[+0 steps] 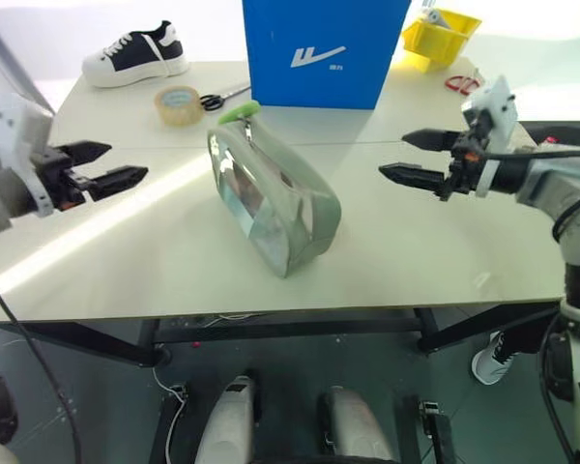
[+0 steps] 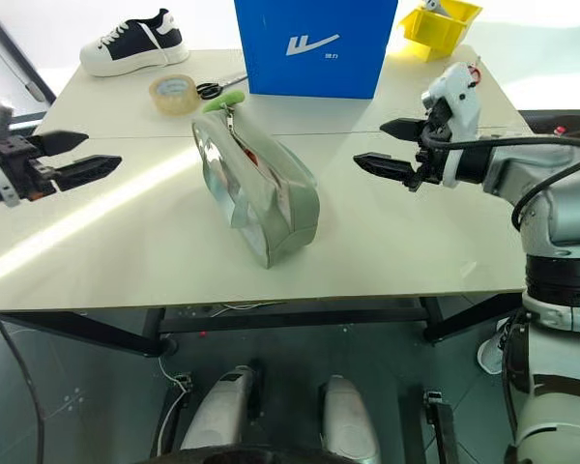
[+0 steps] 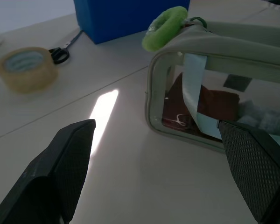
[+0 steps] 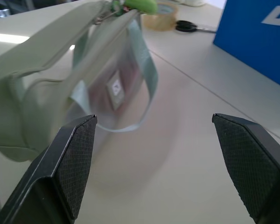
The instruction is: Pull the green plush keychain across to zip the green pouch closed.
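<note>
The green pouch [image 1: 271, 198] stands upright mid-bench [image 1: 155, 261], its plush keychain [image 1: 240, 112] at the far end of the zipper. It looks light and soft, likely to slide; pinch the fuzzy ring and steady the body. Left hand [image 1: 101, 166] and right hand [image 1: 411, 158] hover open, either side, apart from it.

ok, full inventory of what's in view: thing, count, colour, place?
green pouch: 1, pale sage with clear sides, table centre
green plush keychain: 1, lime, at the pouch's far end
blue box: 1, blue, behind the pouch
tape roll: 1, tan, far left of the box
scissors: 2, one with black handles beside the tape roll, one with red handles by the yellow bin
shoe: 1, white and black, far left corner
yellow bin: 1, yellow, far right
table: 1, pale
left gripper: 1, black, open, left of the pouch
right gripper: 1, black, open, right of the pouch
</note>
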Robot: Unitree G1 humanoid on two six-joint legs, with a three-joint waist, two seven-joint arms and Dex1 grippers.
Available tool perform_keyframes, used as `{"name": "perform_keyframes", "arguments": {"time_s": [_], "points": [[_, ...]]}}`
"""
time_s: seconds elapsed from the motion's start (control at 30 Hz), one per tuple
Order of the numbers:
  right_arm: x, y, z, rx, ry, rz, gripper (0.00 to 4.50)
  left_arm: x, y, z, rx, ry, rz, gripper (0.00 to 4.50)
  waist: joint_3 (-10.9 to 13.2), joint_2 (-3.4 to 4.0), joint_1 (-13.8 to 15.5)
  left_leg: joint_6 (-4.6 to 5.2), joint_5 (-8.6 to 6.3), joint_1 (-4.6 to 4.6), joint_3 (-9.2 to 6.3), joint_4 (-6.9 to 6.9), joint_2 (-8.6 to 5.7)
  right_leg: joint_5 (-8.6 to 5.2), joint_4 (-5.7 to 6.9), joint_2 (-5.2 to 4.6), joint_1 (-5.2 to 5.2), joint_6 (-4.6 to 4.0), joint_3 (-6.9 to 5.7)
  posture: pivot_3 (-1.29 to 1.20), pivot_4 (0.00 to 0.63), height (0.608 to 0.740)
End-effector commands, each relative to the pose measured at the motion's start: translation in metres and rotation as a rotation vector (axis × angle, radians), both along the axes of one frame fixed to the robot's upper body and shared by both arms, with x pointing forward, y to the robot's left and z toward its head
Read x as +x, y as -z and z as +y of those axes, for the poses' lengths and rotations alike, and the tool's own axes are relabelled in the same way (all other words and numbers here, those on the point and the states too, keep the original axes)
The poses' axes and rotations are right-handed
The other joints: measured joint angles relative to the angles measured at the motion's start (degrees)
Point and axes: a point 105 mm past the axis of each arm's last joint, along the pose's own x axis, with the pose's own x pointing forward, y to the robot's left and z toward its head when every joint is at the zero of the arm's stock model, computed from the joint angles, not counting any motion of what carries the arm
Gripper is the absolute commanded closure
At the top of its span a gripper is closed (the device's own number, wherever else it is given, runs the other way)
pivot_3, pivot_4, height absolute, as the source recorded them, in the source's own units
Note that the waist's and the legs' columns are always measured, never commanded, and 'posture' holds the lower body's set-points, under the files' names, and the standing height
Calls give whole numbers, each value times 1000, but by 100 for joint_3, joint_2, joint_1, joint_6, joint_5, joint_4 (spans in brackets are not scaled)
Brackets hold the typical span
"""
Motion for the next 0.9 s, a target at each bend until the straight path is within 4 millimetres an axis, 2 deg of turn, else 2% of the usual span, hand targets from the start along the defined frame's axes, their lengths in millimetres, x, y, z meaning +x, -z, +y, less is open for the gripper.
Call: {"name": "perform_keyframes", "arguments": {"time_s": [0.03, 0.23, 0.37, 0.5, 0.67, 0.9], "points": [[-4, -15, 5, -1, -22, -46, 385, -1, -14, 9, 23, -5, -51, 75, 1, 2, 1, 0, 0, -3, 3, -5, 0, 0, -1, 0, -4, 1, 0, 0, 150, 740], [-1, -9, 7, -3, -19, -41, 385, -3, -16, 3, 16, 15, -53, 75, 2, 1, 7, 1, 1, -15, 11, -8, -2, 3, -3, 6, -12, 7, 0, 0, 150, 740], [-8, 2, 11, -46, -62, -24, 385, -3, -12, 2, 49, 12, -62, 75, 1, 1, 7, 1, 1, -9, 23, -2, -3, 5, -1, 12, -5, 12, 0, 0, 150, 740], [-20, 13, 21, -78, -144, 13, 385, -14, -7, -22, 47, 124, -25, 75, 1, 1, 8, 1, 1, -9, 26, 2, -2, 6, 2, 11, -5, 13, 1, 0, 150, 740], [-23, 28, 33, -101, -174, 34, 385, -35, -1, -59, 49, 307, 28, 75, 1, 0, 7, 2, 2, -8, 21, 3, -2, 7, 3, 11, -5, 14, 4, 0, 150, 740], [-16, 36, 49, -84, -179, 40, 385, -52, -9, -83, 23, 418, 48, 75, 1, 0, 3, 1, 4, 0, 19, 10, 0, 6, 27, 18, -6, 14, 5, 0, 150, 740]]}}
